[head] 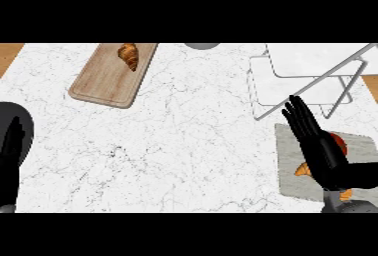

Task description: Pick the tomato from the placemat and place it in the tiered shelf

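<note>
Nearest, at right: right hand (323,150) over the grey placemat (295,185), fingers (299,117) straight and together, holding nothing. Tomato (339,142) lies on the placemat, mostly hidden behind the hand; only a red-orange sliver shows at the hand's right side. A croissant (302,170) lies mostly hidden beneath the hand, its ends showing on either side (easy to bump). At the left edge, left hand (10,145) rests, open and idle. Farther back: white tiered shelf (310,80), its frame near the fingertips. Farthest: wooden cutting board (112,75) carrying a second croissant (130,56).

Risk, as judged: the fingers closing could nudge the tomato rolling off the placemat across the counter (170,150), or catch the shelf frame on lifting.
</note>
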